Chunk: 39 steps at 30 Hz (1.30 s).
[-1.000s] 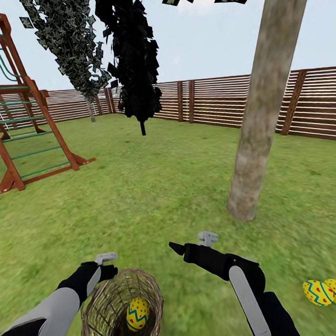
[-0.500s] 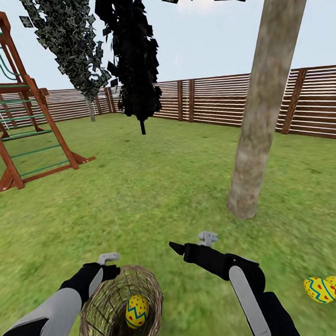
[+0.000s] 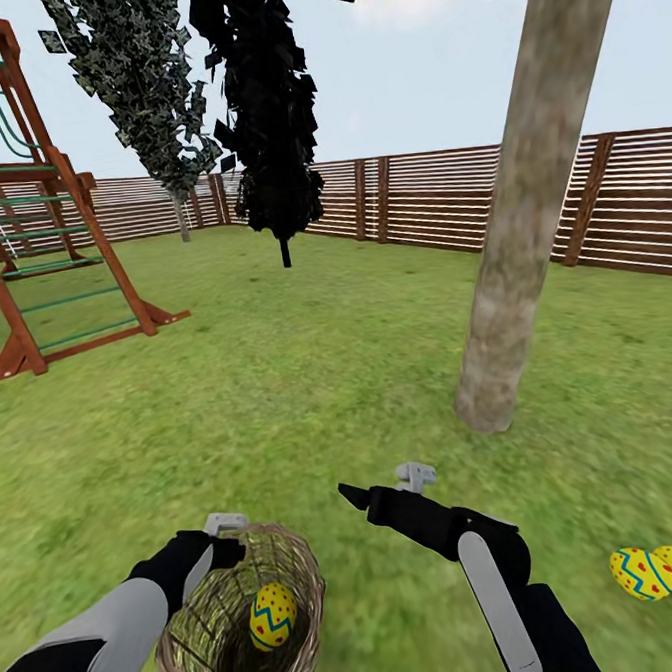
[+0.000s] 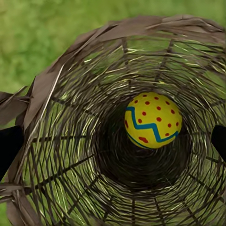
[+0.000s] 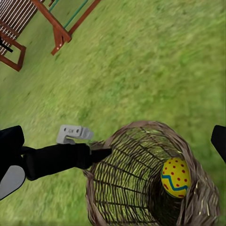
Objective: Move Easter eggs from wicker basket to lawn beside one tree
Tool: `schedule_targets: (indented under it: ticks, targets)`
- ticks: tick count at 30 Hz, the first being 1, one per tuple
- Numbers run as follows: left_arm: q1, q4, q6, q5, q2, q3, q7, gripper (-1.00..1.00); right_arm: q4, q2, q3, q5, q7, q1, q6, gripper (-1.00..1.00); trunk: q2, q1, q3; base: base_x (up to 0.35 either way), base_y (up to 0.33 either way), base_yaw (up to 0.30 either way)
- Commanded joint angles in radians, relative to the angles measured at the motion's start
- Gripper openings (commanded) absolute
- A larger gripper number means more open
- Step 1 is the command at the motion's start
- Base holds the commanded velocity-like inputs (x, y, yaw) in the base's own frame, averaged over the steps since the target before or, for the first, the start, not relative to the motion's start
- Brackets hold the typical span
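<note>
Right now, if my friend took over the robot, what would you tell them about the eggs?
Left gripper: at the wicker basket rim, gripping nothing; the basket is tipped.
Right gripper: open, empty, above the lawn near the basket.
Done: two Easter eggs lie touching on the grass, to the right of the tree trunk.
Left: one egg sits deep inside the basket. Take it out and set it by the same tree, with the other two.

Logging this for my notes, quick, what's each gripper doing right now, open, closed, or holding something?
Left gripper: at the wicker basket rim, open or closed cannot be told.
Right gripper: above the lawn, holding nothing; open or closed cannot be told.
</note>
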Motion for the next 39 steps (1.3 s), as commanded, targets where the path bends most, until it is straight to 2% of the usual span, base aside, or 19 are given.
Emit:
schedule_targets:
  ticks: [1,9,18,29,39]
  targets:
    - [0.0,-0.002,0.005,-0.01,-0.001,0.005,-0.001,1.0,0.0,0.0,-0.001,0.004,0.005,-0.001,0.004,1.0,-0.008,0.004,-0.004,0.0,0.0,0.0]
    - [0.0,-0.002,0.004,-0.008,-0.014,0.003,-0.001,1.0,-0.001,-0.001,-0.003,0.001,0.007,-0.001,0.0,1.0,-0.064,0.034,-0.029,0.0,0.0,0.0]
    - [0.0,-0.002,-0.039,-0.003,-0.028,0.003,-0.002,1.0,-0.001,-0.002,-0.016,-0.006,0.008,-0.001,0.0,1.0,-0.127,0.069,-0.057,0.0,0.0,0.0]
    - [0.001,-0.002,-0.041,-0.002,-0.031,0.003,-0.001,1.0,0.0,-0.002,-0.043,-0.008,0.009,-0.001,0.001,1.0,-0.204,0.111,-0.092,0.0,0.0,0.0]
    - [0.001,-0.002,-0.042,-0.004,-0.032,0.003,-0.001,1.0,0.001,-0.002,-0.046,-0.008,0.009,-0.001,0.001,1.0,-0.274,0.149,-0.123,0.0,0.0,0.0]
